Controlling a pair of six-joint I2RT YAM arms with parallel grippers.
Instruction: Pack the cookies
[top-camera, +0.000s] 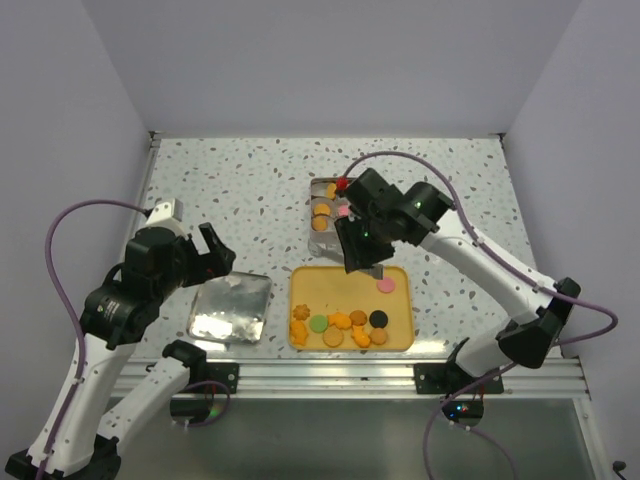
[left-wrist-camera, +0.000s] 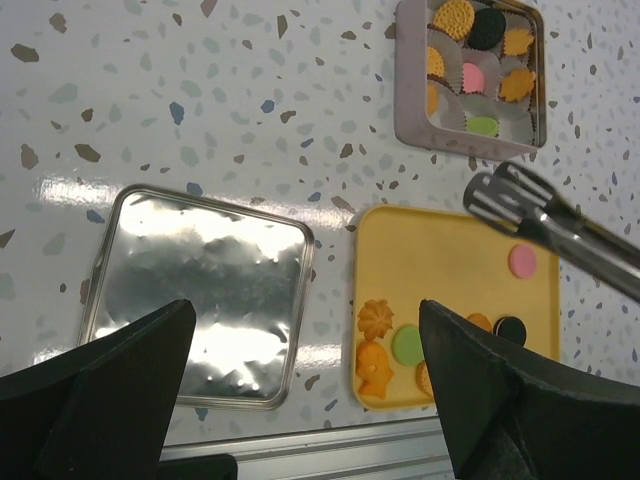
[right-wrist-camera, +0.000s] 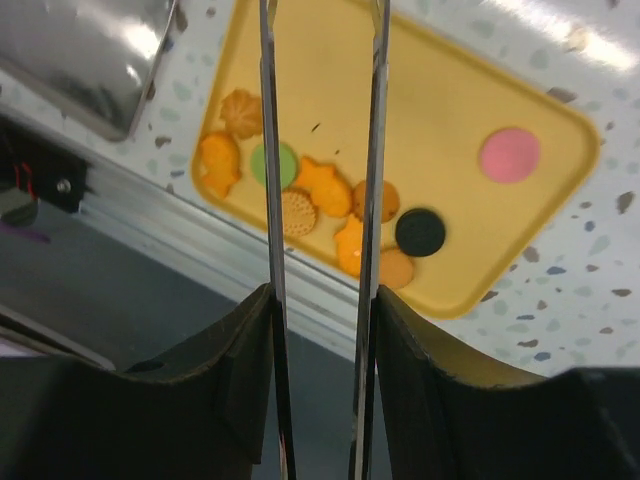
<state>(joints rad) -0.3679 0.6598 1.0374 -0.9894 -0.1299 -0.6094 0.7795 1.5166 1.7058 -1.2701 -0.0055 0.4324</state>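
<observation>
Tongs (right-wrist-camera: 270, 150) are being gripped by the right gripper (right-wrist-camera: 322, 310) over the yellow tray (top-camera: 330, 290) at the table's near edge. Cookies (top-camera: 340, 322) are being kept along the tray's near side, 1 pink disc (top-camera: 386, 285) apart. More are being held in the tin (left-wrist-camera: 412, 80) behind. The left gripper (top-camera: 213, 252) is being held spread over the lid (top-camera: 230, 310).
</observation>
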